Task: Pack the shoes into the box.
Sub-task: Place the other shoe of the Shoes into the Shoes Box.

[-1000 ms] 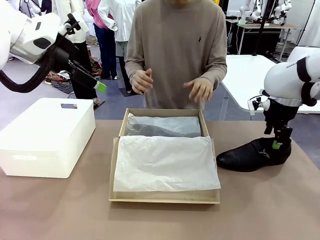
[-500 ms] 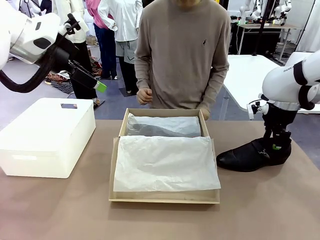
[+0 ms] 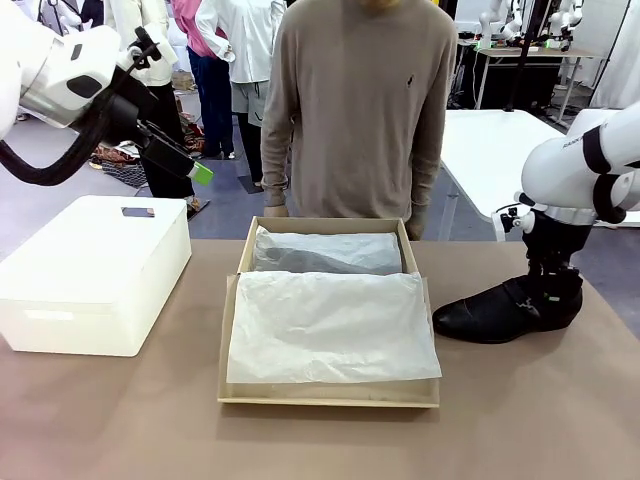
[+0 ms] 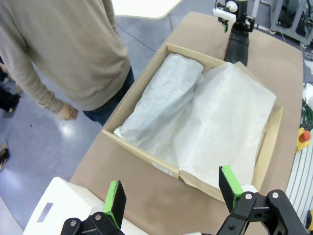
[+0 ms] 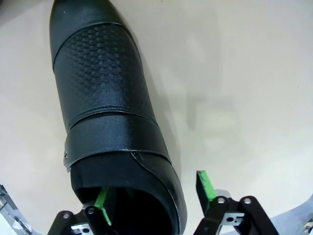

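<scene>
While the black shoe point(image 3: 490, 315) lies on its sole on the bench point(image 3: 120, 420), just beside the right wall of the box point(image 3: 330, 396) with its toe pointing to the box, your right hand point(image 3: 554, 292) stands over the heel opening. Its jaws are apart: one pad is inside the shoe, and the other is outside and not touching the leather. A dark shape under the tissue paper point(image 3: 330, 330) in the far half of the box is probably the other shoe. I think the grip will take only the thin heel wall, so the long toe can drop and swing when you lift, or the leather can slip from the pads. A hanging toe could catch the box wall and push the box. The tissue covers the near half, so the shoe may land on top of it. Your left hand point(image 3: 185, 160) is open, high above the white plastic box point(image 3: 90, 270).
</scene>
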`<state>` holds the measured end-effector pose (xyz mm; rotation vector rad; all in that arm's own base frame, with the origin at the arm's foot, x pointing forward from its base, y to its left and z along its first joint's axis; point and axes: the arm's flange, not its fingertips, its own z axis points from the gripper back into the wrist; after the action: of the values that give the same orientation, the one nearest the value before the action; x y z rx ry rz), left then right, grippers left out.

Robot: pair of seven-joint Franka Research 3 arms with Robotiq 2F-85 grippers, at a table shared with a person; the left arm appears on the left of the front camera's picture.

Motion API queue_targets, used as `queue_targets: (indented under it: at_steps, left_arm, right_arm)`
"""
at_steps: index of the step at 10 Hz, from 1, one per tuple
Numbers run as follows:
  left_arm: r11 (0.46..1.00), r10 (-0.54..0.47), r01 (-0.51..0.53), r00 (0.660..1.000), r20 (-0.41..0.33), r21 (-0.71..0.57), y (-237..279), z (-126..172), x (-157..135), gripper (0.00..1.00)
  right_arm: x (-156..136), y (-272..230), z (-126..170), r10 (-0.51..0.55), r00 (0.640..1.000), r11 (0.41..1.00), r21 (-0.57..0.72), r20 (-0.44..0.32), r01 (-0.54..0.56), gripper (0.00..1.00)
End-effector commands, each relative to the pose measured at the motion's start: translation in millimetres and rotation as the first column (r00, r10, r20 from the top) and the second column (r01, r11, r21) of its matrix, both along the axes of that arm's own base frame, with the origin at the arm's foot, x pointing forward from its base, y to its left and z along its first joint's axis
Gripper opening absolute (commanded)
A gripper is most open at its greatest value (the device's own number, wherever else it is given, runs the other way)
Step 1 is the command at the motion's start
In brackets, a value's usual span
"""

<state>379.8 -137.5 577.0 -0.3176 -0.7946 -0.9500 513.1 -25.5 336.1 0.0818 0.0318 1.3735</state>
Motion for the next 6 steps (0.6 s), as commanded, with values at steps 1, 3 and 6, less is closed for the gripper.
queue_targets:
  at_steps: [1, 3, 6]
  left_arm:
    - [1.000, -0.018, 0.018, 1.000, -0.002, -0.014, 1.3, 0.3, 0.8, 1.00]
    - [1.000, -0.018, 0.018, 1.000, -0.002, -0.014, 1.3, 0.3, 0.8, 1.00]
    - [1.000, -0.018, 0.018, 1.000, -0.002, -0.014, 1.3, 0.3, 0.8, 1.00]
  right_arm:
    - [1.9, -2.5, 2.7, 0.010, 1.000, 0.999, 0.039, -0.023, -0.009, 0.59]
    - [0.4, -2.6, 3.9, 0.004, 0.999, 0.999, 0.045, -0.038, -0.002, 0.29]
    - [-1.8, -1.3, 8.1, 0.013, 0.999, 0.998, 0.063, -0.053, -0.010, 0.00]
